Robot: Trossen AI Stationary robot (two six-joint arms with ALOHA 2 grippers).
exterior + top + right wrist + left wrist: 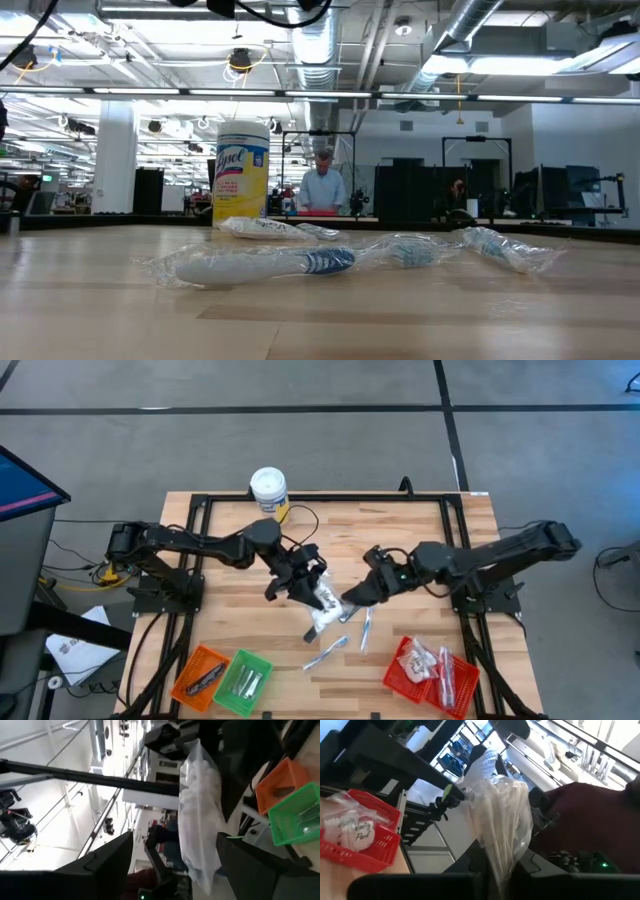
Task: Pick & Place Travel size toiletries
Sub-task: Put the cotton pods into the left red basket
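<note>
We are looking down on a wooden surface (pixel 400 530) where both arms are meeting near the middle over a clear plastic packet (pixel 325 600) of white contents. The left gripper (pixel 305 582) is pinching the top of this packet; in the left wrist view the crinkled film (pixel 500 825) is bunching up from between its closed fingers, with pale slim sticks showing through the plastic. The right gripper (pixel 352 598) is sitting just beside the packet on its other side, and in the right wrist view its two dark fingers (pixel 110 860) are standing wide apart with the packet (pixel 200 815) hanging between them, not clamped; here the contents are showing as a column of small white lumps inside transparent wrap.

More toiletries are lying loose on the surface just in front of the grippers: slim silvery wrapped sticks (pixel 328 652) near the front edge. In the low view these are appearing as wrapped toothbrushes (pixel 265 263) with white handles and blue markings inside crumpled clear sleeves.

A red basket (pixel 430 670) at the front right is holding white sachets and clear packets, and an orange basket (pixel 200 675) and a green basket (pixel 243 680) are sitting side by side at the front left, each with a few narrow items inside. A yellow wipes canister (pixel 269 492) with a white lid is standing at the back edge.
</note>
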